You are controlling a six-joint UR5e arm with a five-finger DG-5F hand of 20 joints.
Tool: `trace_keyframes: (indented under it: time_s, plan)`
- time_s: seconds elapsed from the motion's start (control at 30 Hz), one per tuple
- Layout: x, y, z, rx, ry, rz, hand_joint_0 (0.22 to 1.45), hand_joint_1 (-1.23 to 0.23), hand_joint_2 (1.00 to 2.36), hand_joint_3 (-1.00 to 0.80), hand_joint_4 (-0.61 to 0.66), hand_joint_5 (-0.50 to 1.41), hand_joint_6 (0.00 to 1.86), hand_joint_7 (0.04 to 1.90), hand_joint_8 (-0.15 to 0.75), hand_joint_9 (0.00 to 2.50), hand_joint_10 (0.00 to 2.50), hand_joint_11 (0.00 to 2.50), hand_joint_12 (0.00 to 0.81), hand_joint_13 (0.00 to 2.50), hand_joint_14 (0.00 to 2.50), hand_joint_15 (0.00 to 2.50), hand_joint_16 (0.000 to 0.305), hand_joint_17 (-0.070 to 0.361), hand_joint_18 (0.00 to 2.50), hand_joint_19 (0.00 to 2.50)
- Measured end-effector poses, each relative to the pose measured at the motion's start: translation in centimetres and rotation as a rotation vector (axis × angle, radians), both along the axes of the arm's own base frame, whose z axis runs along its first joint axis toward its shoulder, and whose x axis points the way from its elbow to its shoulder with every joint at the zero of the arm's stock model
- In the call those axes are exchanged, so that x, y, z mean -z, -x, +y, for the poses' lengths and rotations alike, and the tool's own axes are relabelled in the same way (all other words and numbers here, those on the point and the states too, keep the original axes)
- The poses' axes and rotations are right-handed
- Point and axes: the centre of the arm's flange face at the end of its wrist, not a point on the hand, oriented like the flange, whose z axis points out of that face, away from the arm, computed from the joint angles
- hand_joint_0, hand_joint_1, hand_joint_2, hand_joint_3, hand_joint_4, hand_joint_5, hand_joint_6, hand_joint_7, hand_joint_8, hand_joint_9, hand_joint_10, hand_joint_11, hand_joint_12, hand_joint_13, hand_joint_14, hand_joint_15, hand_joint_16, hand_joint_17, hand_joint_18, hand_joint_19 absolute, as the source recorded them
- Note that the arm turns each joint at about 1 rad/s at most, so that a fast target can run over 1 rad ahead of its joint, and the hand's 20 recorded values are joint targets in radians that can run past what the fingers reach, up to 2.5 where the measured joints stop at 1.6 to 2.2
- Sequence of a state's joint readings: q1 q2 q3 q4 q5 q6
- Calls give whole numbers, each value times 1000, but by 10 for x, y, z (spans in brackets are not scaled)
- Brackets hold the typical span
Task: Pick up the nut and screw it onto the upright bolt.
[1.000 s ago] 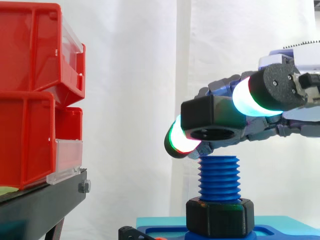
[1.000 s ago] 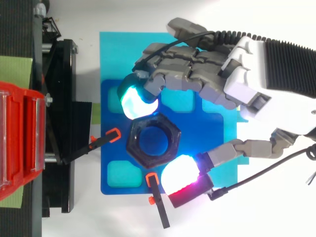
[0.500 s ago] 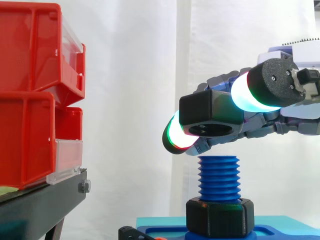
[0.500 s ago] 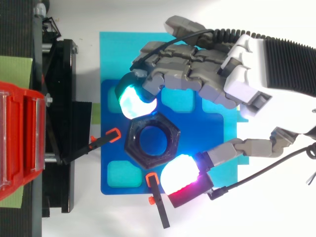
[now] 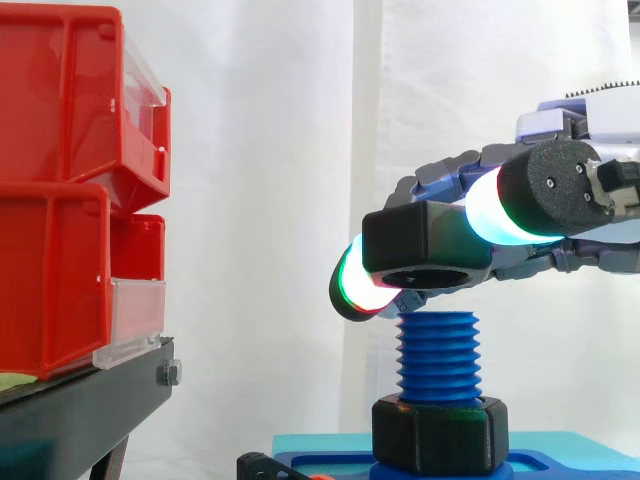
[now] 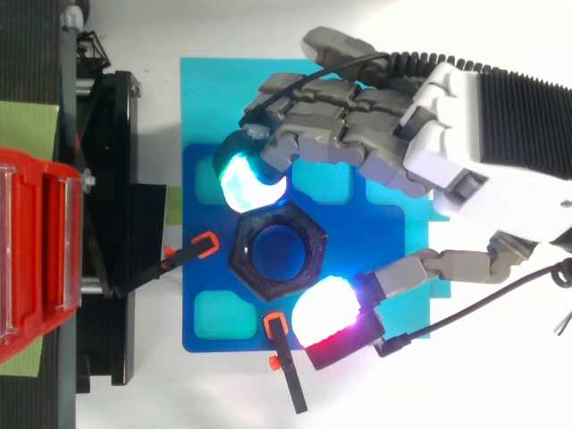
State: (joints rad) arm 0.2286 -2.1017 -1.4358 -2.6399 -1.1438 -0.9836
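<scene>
Black plastic, by the look of it, makes up the nut [image 5: 425, 245]: a chunky hexagon with a wide threaded bore, probably light and stiff, and not fragile. Its flat sides look smooth, so it could slip or twist under a loose pinch. The safest hold is on two opposite flats, level with the middle of its height, which keeps the bore clear and lets the nut turn without tipping.

That is about how the hand [image 6: 447, 152] grips it. The glowing pads [image 6: 250, 181] press on opposite sides of the nut, one from the far side and a second pad near the bottom of the top view, so the hand is closed on the nut in a pinch.

From above, the nut sits between these pads, out beyond the palm, with blue showing through its bore. In the side view it hangs just above the top of the blue bolt [image 5: 438, 355], with a narrow gap between them, and it looks roughly centred, perhaps shifted a little toward the bins. The bolt stands upright in a black hexagonal collar [image 5: 440, 433] on a blue plate [image 6: 201, 268].
</scene>
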Motion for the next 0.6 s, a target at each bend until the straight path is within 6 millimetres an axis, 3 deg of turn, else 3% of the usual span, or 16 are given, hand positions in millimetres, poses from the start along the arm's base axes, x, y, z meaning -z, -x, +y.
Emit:
trace_keyframes:
  time_s: [0.6]
  plan:
    - [1,0,0,4,42,11,542,-618,1000,-500,289,-190,503,1034,287,527,0,0,334,402,0,0,42,93,157,0]
